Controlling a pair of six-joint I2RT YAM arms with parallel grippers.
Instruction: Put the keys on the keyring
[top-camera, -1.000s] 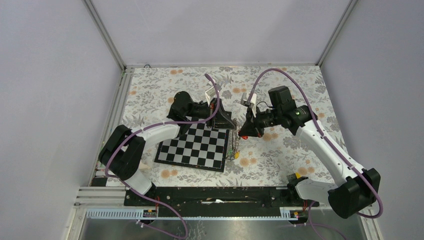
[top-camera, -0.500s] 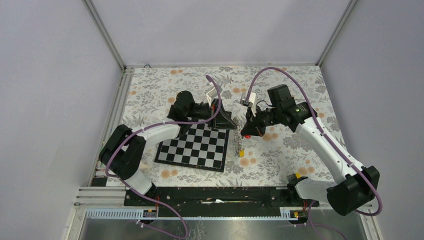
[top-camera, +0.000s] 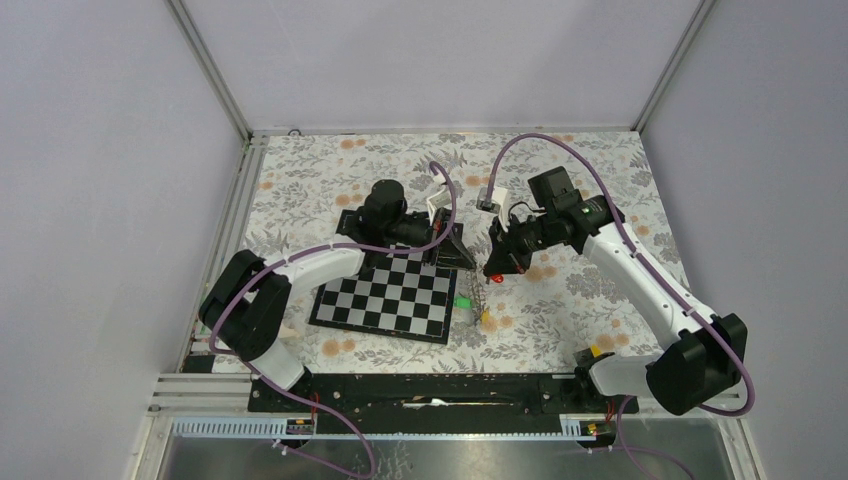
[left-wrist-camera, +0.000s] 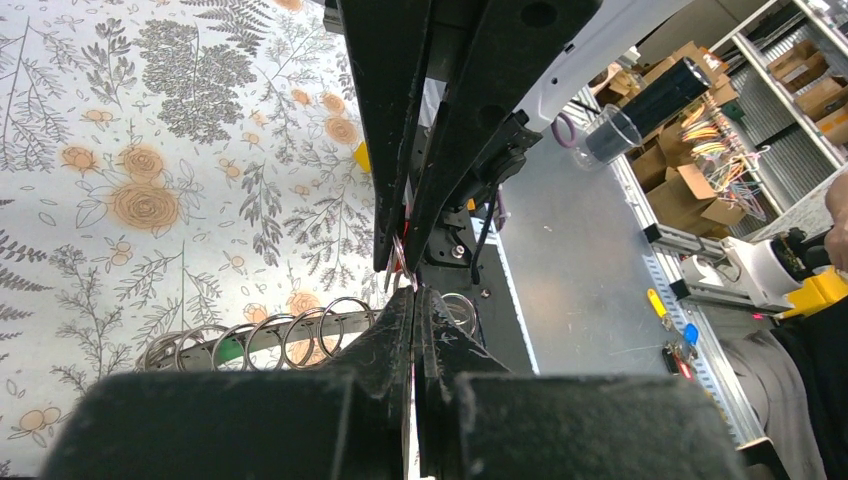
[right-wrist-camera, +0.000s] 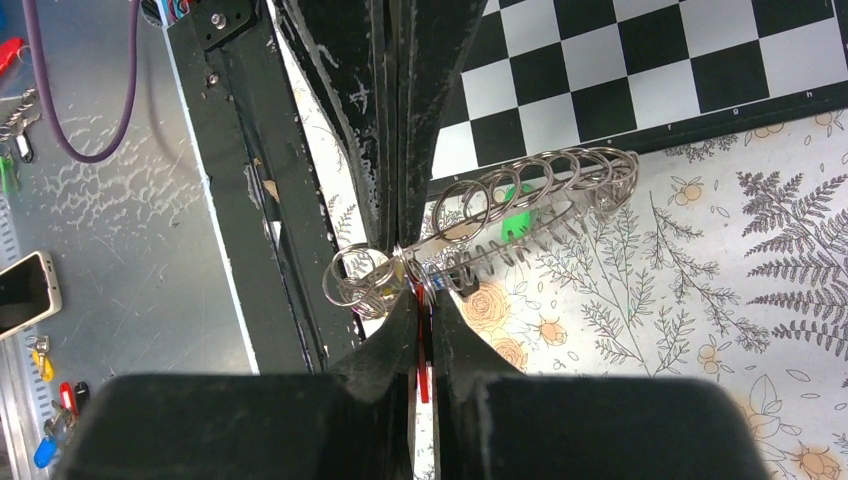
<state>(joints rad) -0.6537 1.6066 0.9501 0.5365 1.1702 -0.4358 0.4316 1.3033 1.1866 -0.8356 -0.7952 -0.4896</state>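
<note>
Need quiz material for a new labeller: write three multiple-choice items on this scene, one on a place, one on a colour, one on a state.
1. Where is the keyring?
A. Held up where the two tools' tips meet.
B. Flat by the left arm's base.
C. Flat by the right arm's base.

2. What colour is the tag pinched in the right tool?
A. Blue.
B. Red.
C. White.

3. How do the jaws of the left tool stand?
A. Wide open.
B. Shut.
C. Out of view.

Key: 1 A, since in both wrist views the coil runs out from the meeting tips. 2 B, since a red strip shows between the fingers. 3 B, since its fingers press together with no gap.
</note>
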